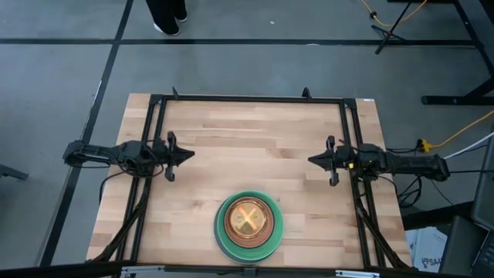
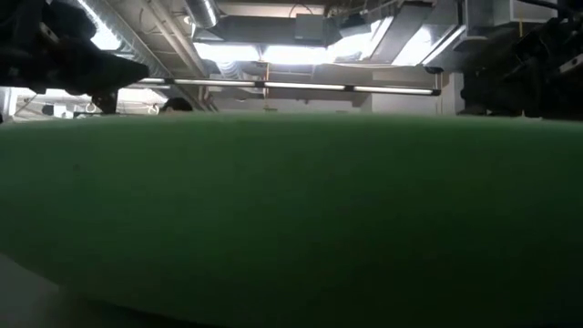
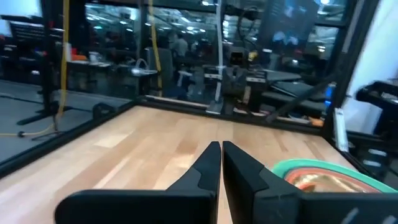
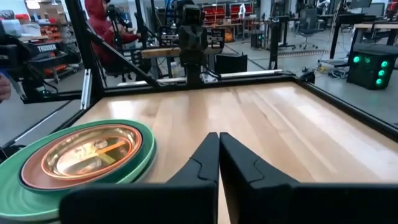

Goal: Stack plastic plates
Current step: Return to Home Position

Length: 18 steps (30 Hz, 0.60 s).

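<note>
The plastic plates stand as one stack [image 1: 248, 224] on the table near the middle of its near edge: a light green large plate at the rim, a terracotta plate inside it, small translucent orange ones on top. The stack [image 4: 81, 158] shows in the right wrist view, its edge [image 3: 323, 174] in the left wrist view, and its green rim [image 2: 291, 219] fills the low view. My left gripper [image 1: 189, 154] hovers shut at the table's left side, my right gripper [image 1: 312, 160] shut at the right side, both far from the stack.
A black metal frame [image 1: 247, 99] runs along the table's far, left and right edges. Bare wood [image 1: 247, 147] lies between the two grippers and beyond the stack. A person's feet [image 1: 168, 15] show on the floor past the far edge.
</note>
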{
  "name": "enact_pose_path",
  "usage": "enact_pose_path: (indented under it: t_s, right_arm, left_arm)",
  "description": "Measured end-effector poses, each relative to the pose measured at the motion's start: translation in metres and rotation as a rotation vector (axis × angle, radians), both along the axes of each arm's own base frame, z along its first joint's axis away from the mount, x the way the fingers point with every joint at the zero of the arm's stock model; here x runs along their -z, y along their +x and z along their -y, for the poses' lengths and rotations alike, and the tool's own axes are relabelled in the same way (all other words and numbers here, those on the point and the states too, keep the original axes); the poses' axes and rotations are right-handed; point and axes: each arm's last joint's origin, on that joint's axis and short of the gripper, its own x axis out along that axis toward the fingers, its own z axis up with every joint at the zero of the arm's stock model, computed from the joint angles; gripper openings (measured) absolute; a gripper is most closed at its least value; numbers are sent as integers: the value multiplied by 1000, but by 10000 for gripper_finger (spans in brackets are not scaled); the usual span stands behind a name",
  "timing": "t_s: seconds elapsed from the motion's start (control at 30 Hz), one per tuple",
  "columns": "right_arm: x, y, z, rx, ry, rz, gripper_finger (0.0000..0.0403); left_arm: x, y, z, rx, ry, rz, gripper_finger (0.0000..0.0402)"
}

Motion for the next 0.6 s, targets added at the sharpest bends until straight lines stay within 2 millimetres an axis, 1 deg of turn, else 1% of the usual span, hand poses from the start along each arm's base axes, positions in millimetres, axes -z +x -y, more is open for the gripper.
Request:
enact_pose_path:
  t_s: [0.1, 0.6]
  right_arm:
    - [0, 0, 0, 1, 0, -1, 7]
    - [0, 0, 0, 1, 0, -1, 7]
  left_arm:
    - [1, 1, -1, -24, 1, -10, 9]
    - [1, 1, -1, -21, 1, -10, 9]
